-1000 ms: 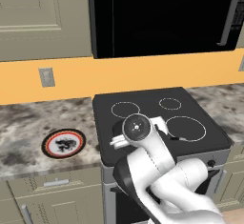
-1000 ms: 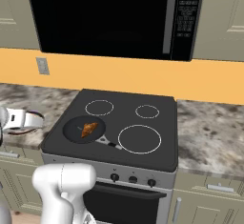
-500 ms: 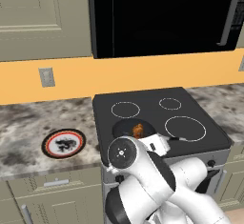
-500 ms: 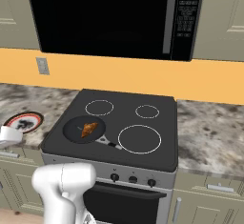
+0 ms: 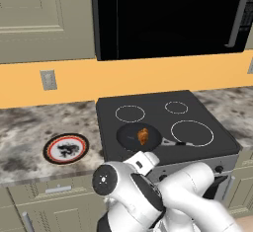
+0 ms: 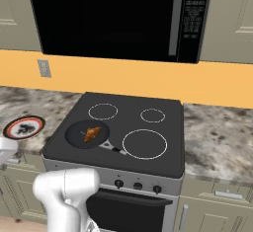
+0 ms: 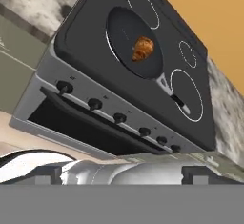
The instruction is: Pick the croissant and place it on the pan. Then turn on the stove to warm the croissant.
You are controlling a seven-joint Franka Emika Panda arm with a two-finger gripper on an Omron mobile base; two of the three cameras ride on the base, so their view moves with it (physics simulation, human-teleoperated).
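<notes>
Red-rimmed, the white plate lies on the marbled counter at the far left, and it has nothing to do with the remaining work. To the right of it stands the stove, and on its front left ring sits the pan with the croissant resting inside, a little off the middle. So the placing seems done, and the step in hand is most likely to turn on the burner. The gripper is low in front of the stove; its finger tips cannot be made out in the pictures, but the fingers stand fully apart and hold nothing.

In the hand view a row of black knobs runs along the silver front. To do it well, the robot should choose the knob that belongs to the front left ring, probably one near the left end, though the markings cannot be read. It should approach straight, close around the knob, and rotate without slipping. Further right the pan handle points toward the large ring; the arm should stay below it.
</notes>
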